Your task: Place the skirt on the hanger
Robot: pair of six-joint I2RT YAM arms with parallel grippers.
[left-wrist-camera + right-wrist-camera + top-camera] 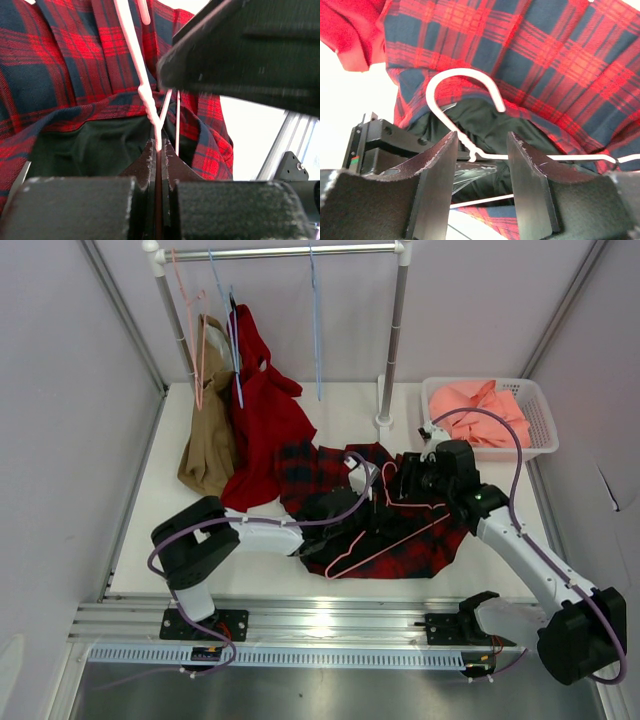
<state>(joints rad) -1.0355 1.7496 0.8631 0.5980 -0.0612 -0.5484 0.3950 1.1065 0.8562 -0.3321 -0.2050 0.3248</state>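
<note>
1. At mid-table, the skirt (pixel 405 552) lies spread flat in red and navy plaid, its waist opening showing the dark lining.
2. On top of it rests the hanger (pixel 400 539), pink wire, hook pointing toward the rail (pixel 290 252); no part is threaded into the waist yet.
3. Left gripper (pixel 159 149): fingers pressed together, pinching the hanger wire near the neck of the frame.
4. Right gripper (pixel 482 150): fingers spread, straddling the neck just below the hook, not visibly touching it.
5. Step in hand, as judged: securing the hanger before inserting it. Next, the right fingers likely need to close, then one shoulder must slide into the waist.
6. Only the wrist views show the finger states; the overhead and right wrist views show the red garment (pixel 265 430) touching the skirt's edge, and only the overhead view shows the basket (pixel 540 415) well apart.
</note>
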